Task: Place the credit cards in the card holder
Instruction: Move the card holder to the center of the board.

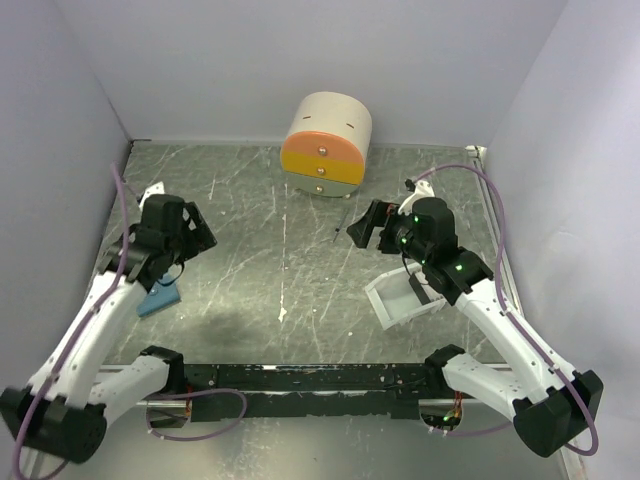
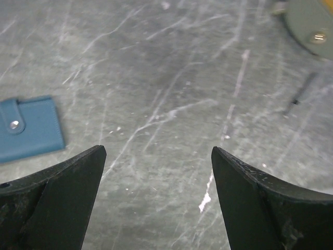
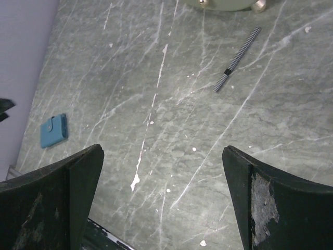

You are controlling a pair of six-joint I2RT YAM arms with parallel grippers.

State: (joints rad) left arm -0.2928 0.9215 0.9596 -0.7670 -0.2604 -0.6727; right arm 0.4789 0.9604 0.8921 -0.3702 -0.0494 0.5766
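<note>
The card holder (image 1: 158, 298) is a small light-blue wallet lying closed on the grey table at the left, partly under my left arm. It also shows at the left edge of the left wrist view (image 2: 28, 127) and far left in the right wrist view (image 3: 53, 130). My left gripper (image 1: 203, 238) hovers above and behind it, open, with only bare table between its fingers (image 2: 158, 151). My right gripper (image 1: 362, 228) is open over the middle right of the table, holding nothing (image 3: 162, 151). No credit cards show in any view.
A round cream drawer box (image 1: 325, 145) with orange and yellow fronts stands at the back centre. A thin checked stick (image 3: 238, 59) lies in front of it. A shallow white tray (image 1: 385, 300) sits under my right arm. White walls close in both sides.
</note>
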